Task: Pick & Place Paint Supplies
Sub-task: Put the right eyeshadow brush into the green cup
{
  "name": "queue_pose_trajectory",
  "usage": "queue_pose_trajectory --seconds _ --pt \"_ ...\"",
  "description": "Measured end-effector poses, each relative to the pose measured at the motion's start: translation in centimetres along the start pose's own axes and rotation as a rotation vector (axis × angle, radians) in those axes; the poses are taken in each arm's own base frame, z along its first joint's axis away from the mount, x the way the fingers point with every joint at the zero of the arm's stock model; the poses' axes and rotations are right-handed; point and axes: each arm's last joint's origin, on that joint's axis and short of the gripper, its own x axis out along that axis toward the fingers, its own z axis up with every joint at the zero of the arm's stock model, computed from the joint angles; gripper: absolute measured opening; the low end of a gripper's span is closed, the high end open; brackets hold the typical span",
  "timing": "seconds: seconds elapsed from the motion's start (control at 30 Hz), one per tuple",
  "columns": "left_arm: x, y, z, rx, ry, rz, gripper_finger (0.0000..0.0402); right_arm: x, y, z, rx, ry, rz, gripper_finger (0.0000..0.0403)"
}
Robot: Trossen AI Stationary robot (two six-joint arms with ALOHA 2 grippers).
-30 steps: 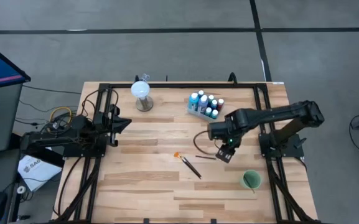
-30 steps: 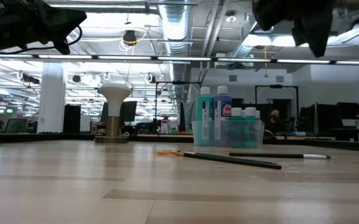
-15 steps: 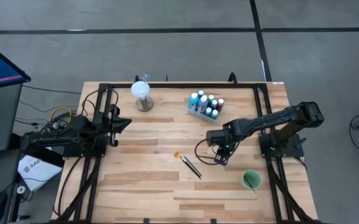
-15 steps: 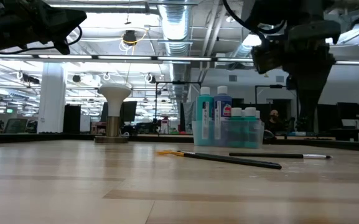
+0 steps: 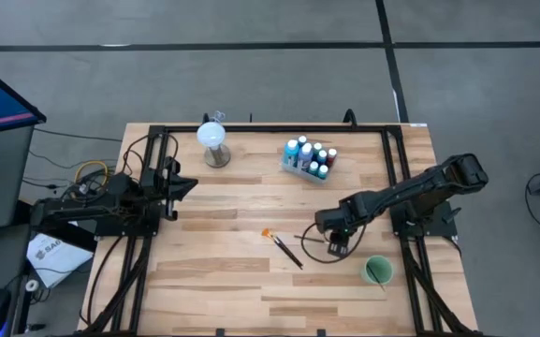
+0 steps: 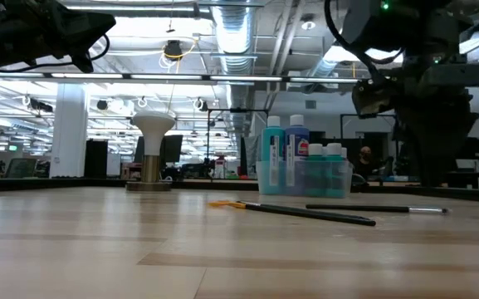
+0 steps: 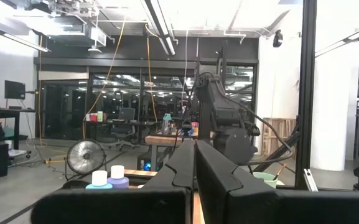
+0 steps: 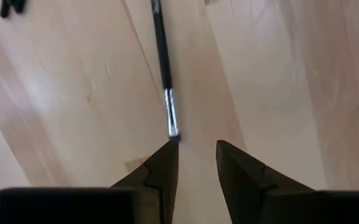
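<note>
While the left arm waits at the table's left edge, the right one is low over the boards.
Right gripper: fingers slightly apart, holding nothing; wrist view shows the bristle end of a thin paintbrush just ahead of one fingertip, brush flat on the wood.
High view: right gripper sits in the table's front-right part, between the orange-tipped brush and the green cup; the thin brush is mostly in view just left of the gripper.
Low view: both brushes lie flat; the thin one sits just behind the orange-tipped one.
Paint bottles: white-capped, clustered in a clear tray, back centre-right.
Left gripper: fingers pressed together, empty.
White globe: back centre-left.
</note>
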Motion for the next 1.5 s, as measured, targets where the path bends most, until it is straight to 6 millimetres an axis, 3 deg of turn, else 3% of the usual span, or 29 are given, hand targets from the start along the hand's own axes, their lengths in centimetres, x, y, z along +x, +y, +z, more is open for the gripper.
queue_pose_trajectory --seconds 0.2,0.33,0.57,0.77,0.97,1.23,1.5 --pt "0.0 0.0 0.0 0.0 0.0 0.0 0.0002 0.1 0.4 -0.2 -0.021 -0.028 -0.015 0.011" --pt "0.0 0.0 0.0 0.0 0.001 0.0 0.0002 0.2 0.9 -0.4 -0.045 -0.037 -0.025 0.0143" --pt "0.0 0.0 0.0 0.0 0.001 0.0 0.0002 2.2 1.4 -0.4 -0.043 0.0 -0.086 0.0211" --pt "0.1 0.0 -0.2 0.0 0.017 0.001 0.0002 3.7 1.5 -0.1 -0.032 0.063 -0.111 0.0218" --pt "0.1 0.0 -0.2 0.0 0.021 0.001 0.0002 4.0 1.6 0.0 -0.014 0.097 -0.145 0.0181" --pt "0.1 0.0 -0.2 0.0 0.021 0.001 0.0002 4.0 1.2 0.1 0.0 0.107 -0.147 0.002" --pt "0.1 0.0 -0.2 0.0 0.021 0.001 0.0002 3.1 0.8 0.6 0.063 0.088 -0.135 0.0001"
